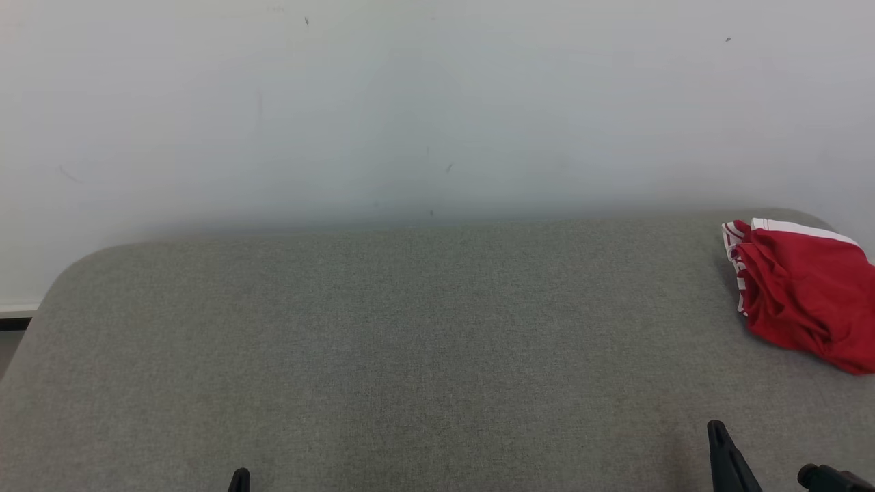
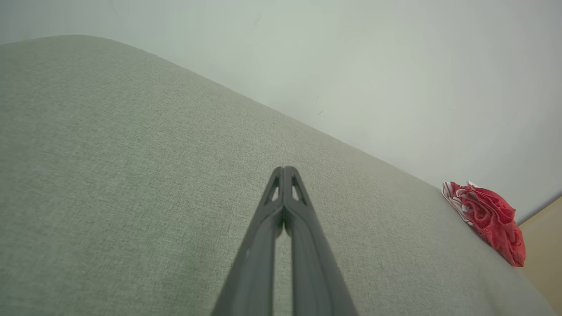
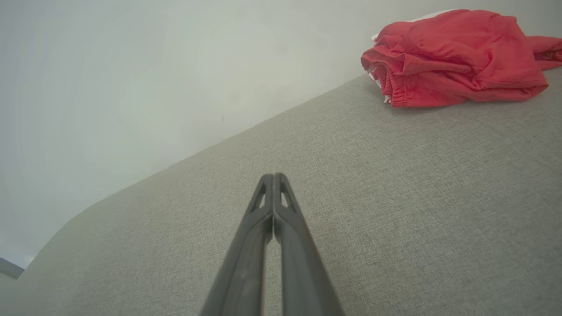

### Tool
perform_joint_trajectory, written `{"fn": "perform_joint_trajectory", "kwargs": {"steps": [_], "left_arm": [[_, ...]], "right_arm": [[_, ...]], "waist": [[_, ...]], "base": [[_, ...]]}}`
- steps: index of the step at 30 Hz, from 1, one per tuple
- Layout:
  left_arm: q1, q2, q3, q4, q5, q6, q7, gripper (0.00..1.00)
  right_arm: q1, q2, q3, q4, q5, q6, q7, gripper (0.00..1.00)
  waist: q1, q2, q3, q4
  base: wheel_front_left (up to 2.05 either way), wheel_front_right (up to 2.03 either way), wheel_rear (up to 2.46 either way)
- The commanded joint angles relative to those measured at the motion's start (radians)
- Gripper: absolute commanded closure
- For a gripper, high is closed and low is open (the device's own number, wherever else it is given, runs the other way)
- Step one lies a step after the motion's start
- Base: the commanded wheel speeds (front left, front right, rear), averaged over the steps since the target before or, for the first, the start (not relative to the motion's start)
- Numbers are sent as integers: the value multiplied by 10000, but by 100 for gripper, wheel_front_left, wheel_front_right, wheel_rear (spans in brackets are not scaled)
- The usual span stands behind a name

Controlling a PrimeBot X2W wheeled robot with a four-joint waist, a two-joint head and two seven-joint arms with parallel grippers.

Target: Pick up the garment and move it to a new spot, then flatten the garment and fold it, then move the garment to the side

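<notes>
The crumpled red cloth garment with white stripes along its hem (image 1: pixel 803 294) lies in a loose heap on the grey-green fabric-covered table (image 1: pixel 410 328), at the table's far right corner, close to its rounded back edge. Its folds bunch over one another, and a white band runs along the side nearest the table's back edge. Nothing is touching it.

The right gripper (image 3: pixel 273 176) is above the table's near right part, well apart from the garment. Its 2 long dark fingers are pressed together along their tips, with nothing between them. In the right wrist view they point across bare fabric toward the table's back edge, and the garment sits off to the right of their line.

The left gripper (image 2: pixel 284 171) is above the table's near left part, further from the garment. Its 2 fingers are likewise closed tip to tip and hold nothing.

A plain pale grey wall (image 1: pixel 410 102) rises behind the table's back edge. In the left wrist view, a tan surface (image 2: pixel 544 250) shows past the table's right edge, beside the garment.
</notes>
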Motion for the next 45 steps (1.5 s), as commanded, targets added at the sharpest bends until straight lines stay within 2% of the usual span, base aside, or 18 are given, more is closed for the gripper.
{"fn": "perform_joint_trajectory", "kwargs": {"steps": [1,24,45], "left_arm": [[-336,7,-14,-36,-465,-42,55,100],[-1251,9,-114,733,-3953,-230,519,100],[-1877,11,-188,1261,-6382,-370,846,100]], "right_arm": [[-325,-84,-134,-63,455,-1,87,100],[-1098,-97,-988,544,4067,-2,1073,100],[-1647,-67,-1633,972,6543,-2,1804,100]], "waist": [[0,0,12,0],[0,0,210,1],[0,0,382,1]], "base": [[0,0,0],[0,0,0],[0,0,0]]}}
